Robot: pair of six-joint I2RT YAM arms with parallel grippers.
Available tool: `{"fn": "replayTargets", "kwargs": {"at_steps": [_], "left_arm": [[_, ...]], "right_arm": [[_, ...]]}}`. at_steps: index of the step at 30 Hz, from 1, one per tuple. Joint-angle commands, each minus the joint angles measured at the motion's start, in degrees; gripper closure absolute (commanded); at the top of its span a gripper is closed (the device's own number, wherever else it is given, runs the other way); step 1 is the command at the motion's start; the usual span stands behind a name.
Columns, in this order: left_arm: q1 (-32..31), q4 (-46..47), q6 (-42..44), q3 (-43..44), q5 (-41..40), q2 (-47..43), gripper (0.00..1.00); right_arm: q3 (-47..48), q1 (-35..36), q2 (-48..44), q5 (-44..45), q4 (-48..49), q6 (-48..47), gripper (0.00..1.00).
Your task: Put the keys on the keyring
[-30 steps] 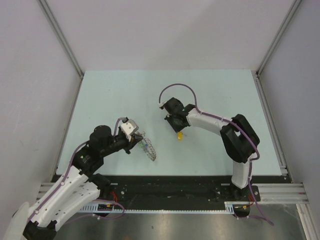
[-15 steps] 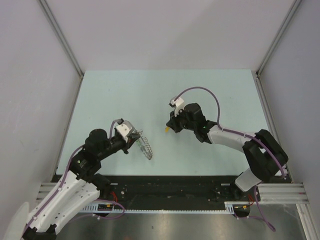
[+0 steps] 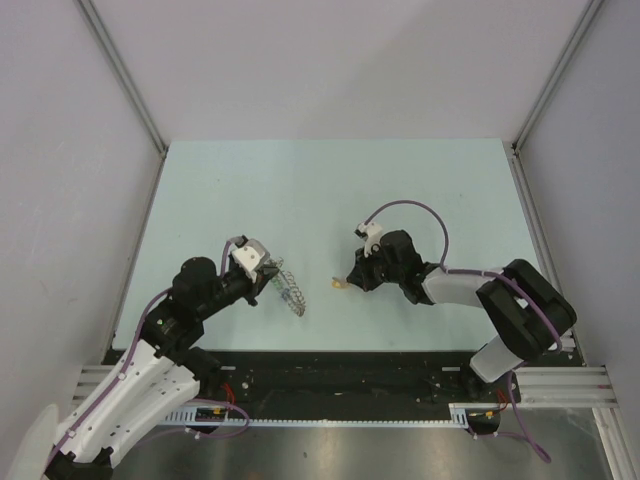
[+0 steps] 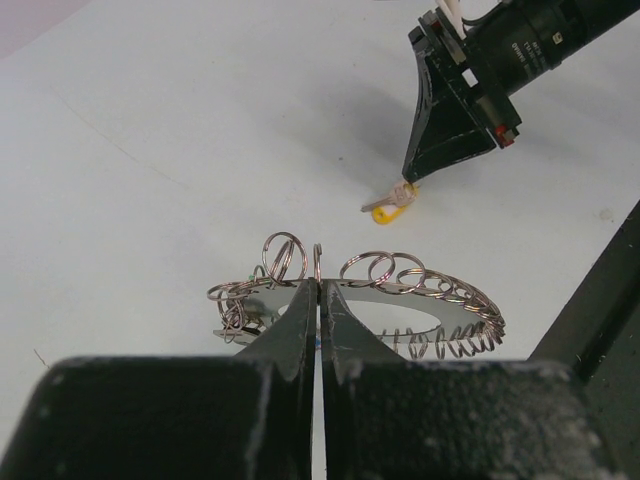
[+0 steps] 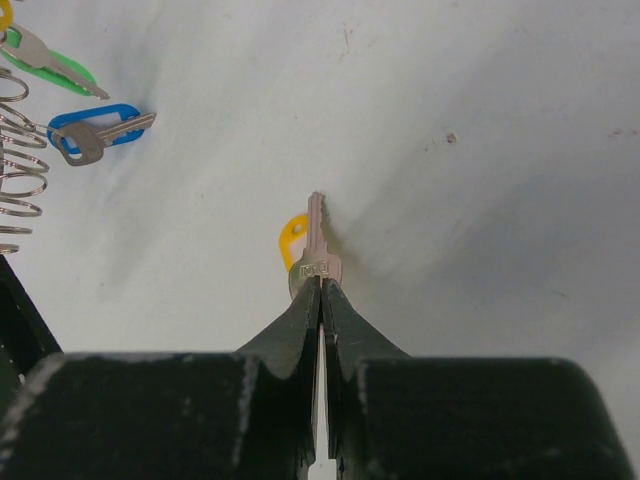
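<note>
The right gripper (image 5: 320,287) was clenched on the yellow key (image 5: 315,232), its shaft pointing to 12 o'clock in the wrist view. At 10 o'clock were the green key (image 5: 55,66) and blue key (image 5: 96,133), beside the keyring (image 4: 402,272), which the left gripper (image 4: 320,290) grasped tightly.

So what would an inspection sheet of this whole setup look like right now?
Surface: pale green table, a few small marks.
Job's things: coiled keyring; yellow key; green key and blue key beside the ring's coils.
Clutter: nothing seen.
Grippers: left gripper shut on the keyring; right gripper shut on the yellow key.
Cables: purple cables loop along both arms.
Surroundings: grey walls, metal frame posts.
</note>
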Motion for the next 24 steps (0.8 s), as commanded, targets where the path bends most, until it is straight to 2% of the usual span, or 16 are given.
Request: {"fn": "replayTargets", "kwargs": {"at_steps": [1,4,6,9,14,18,24], "left_arm": [[0.41,4.38,-0.5,0.14,-0.14,-0.33,0.99],[0.41,4.46,-0.58,0.14,-0.14,-0.51,0.99],[0.32,4.46,-0.58,0.05,0.03,-0.95,0.99],[0.41,4.38,-0.58,0.14,0.12,-1.21,0.98],[0.41,3.85,-0.5,0.23,-0.06,-1.56,0.98],[0.41,3.76,-0.76,0.32,-0.14,-1.74,0.98],[0.41,3.49,-0.58,0.58,0.29,-1.39,0.98]], "right_arm": [[0.09,-1.7,-5.13,2.94,-8.54,2.29,0.93],[0.09,-1.7,-8.46,3.73,-14.26,2.2,0.75],[0.79,-0.48,-11.62,6.44,-17.61,2.2,0.68],[4.56,0.49,-12.78,9.26,-29.53,0.89,0.62],[12.72,0.76,-9.62,10.24,-39.24,-5.25,0.6],[17.31,-1.17,-4.97,6.82,-44.07,-15.42,0.6],[20.21,-4.95,0.05,-1.89,-42.78,-23.01,0.62]]}}
